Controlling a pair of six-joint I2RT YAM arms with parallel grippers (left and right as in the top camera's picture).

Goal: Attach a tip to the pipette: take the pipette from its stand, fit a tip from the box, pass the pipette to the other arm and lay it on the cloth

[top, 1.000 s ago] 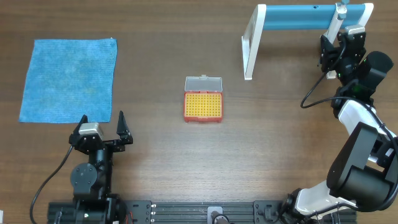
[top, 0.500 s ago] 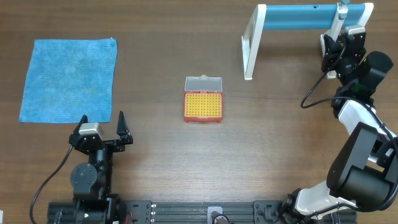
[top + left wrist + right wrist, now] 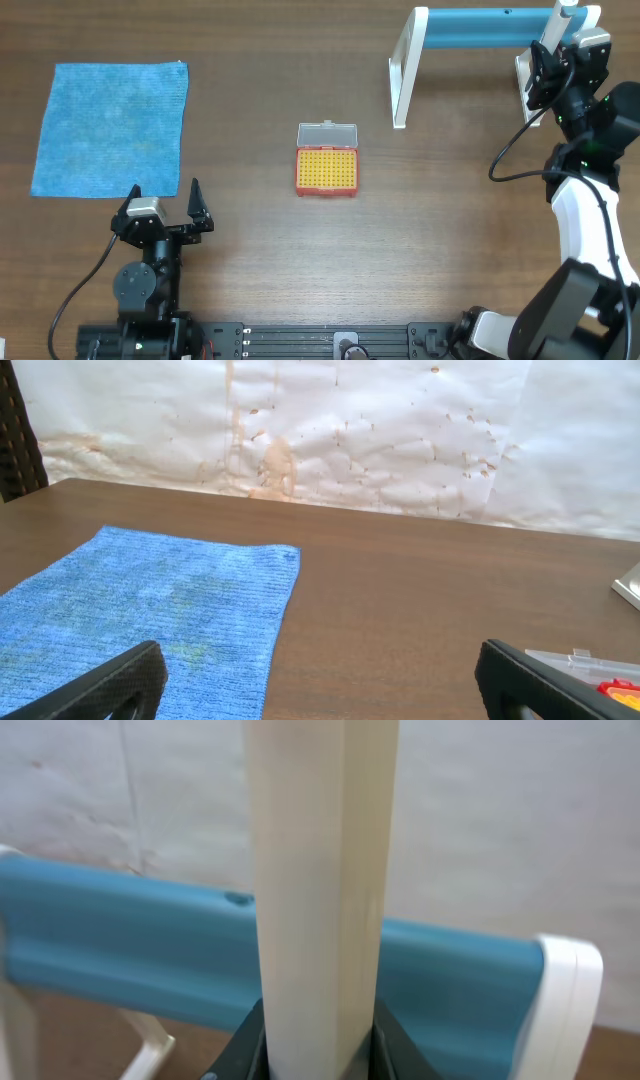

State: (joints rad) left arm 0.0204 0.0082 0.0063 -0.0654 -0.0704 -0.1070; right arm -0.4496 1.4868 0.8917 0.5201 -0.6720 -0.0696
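Dark brown wood-grain tabletop [image 3: 300, 270]. At ten o'clock, a sky-blue cloth [image 3: 110, 128] with a fine ribbed weave. Near centre, the tip box [image 3: 327, 170]: red-orange base, yellow grid of tips, clear lid. At one o'clock, a teal stand [image 3: 480, 28] with white ends; the pipette [image 3: 320, 870] is cream-white.

The blue cloth [image 3: 110, 130] lies flat by the tabletop's [image 3: 440, 230] left edge. The tip box [image 3: 327, 170] sits mid-table, lid open. The stand [image 3: 480, 28] fills the far right corner, with the right gripper [image 3: 545, 68] at its right end on the pale pipette [image 3: 552, 30]. The left gripper [image 3: 165, 198] sits by the near edge, fingers spread.
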